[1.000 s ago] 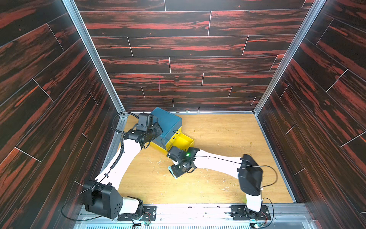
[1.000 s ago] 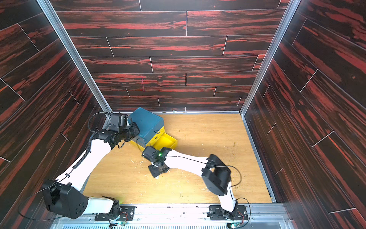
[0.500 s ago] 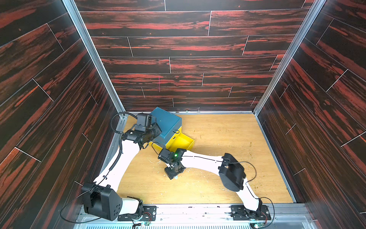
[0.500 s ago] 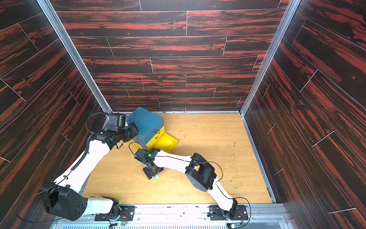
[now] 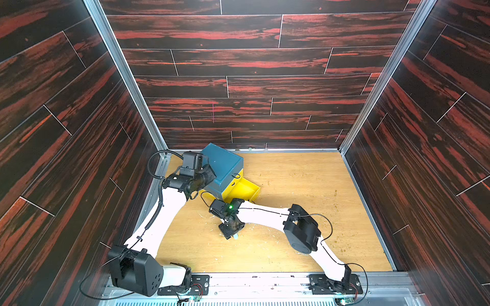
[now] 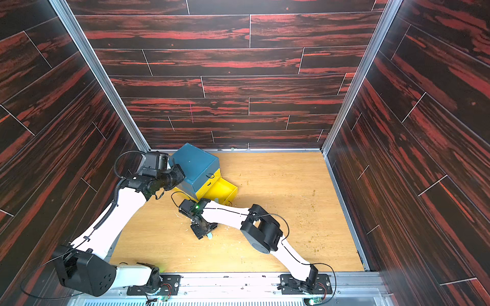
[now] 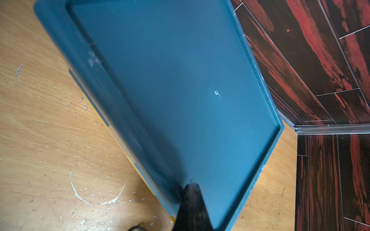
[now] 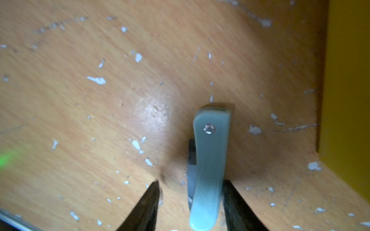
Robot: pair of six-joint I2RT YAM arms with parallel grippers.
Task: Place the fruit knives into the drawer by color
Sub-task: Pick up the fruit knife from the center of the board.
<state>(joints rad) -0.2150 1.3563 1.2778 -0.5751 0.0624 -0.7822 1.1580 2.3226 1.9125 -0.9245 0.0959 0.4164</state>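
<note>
The drawer, a teal-topped chest, stands at the back left with its lowest yellow drawer pulled out. My left gripper is shut and empty, its tip over the teal top. My right gripper points down at the floor in front of the chest. It is open around one pale grey-green fruit knife. The knife touches one finger and a gap shows on its other side. Another pale green knife shows in the open yellow drawer.
The wooden floor is scratched and flecked with white chips. Dark panelled walls close it in at the back and both sides. A yellow drawer wall stands close beside the knife. The arm bases sit at the front rail.
My right arm's elbow has swung left, and its gripper has shifted slightly left and forward, away from the yellow drawer. The left arm has stayed at the chest.
</note>
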